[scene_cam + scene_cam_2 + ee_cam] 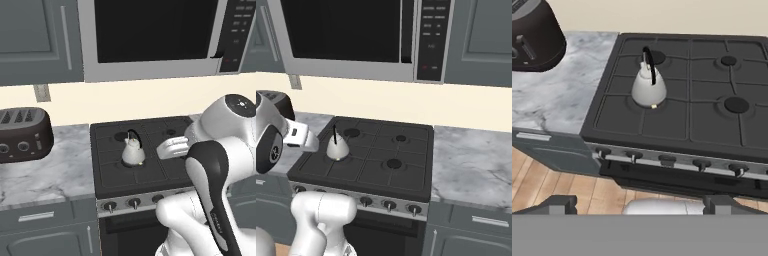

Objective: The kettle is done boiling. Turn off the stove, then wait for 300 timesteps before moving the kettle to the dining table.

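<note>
Kettle [133,151] sits upright on the front-left burner of the stove [150,172], black handle arched over its top. In the right base view the kettle [337,147] is at the stove's [381,160] left side, just right of the white arm. Hand view looks down at the kettle [648,86] from in front of the stove [712,130]; a small yellowish spot shows at the kettle's base.

Claw [640,202] is released, jaws spread wide, nothing between them. Its two dark tips rise at the bottom of the hand view, well apart from the kettle and below the knob row, over wood floor [542,185].

Knobs [667,161] run along the steel front strip; which way they are turned I cannot tell. In the left base view the knobs [133,202] are partly hidden by the arm.

Dark toaster [22,135] stands on the marble table [45,172] left of the stove, apart from it. Toaster [534,35] is at the upper left of the hand view. More marble table [471,160] lies right of the stove.

Microwave [155,35] hangs above the stove, black window, control panel on its right. Grey cabinets [35,40] flank it. A wall outlet [42,92] is on the cream wall above the toaster.
</note>
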